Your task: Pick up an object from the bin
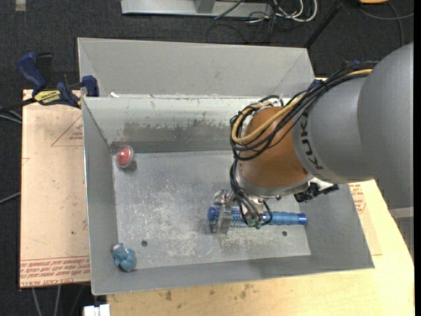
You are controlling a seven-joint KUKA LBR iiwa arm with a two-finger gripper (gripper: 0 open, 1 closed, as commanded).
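- Blue stick-like thing (287,219) lies right of centre on the bin (164,199) floor; the gripper (227,217) is low at its left end, open or closed I cannot tell.
- Pink ball (123,155): far left corner.
- Blue lump (123,257): near left corner.

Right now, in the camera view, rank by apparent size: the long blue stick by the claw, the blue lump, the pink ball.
1. Long blue stick, partly hidden.
2. Blue lump, front-left corner.
3. Pink ball, back-left; clearly smaller than the lump.
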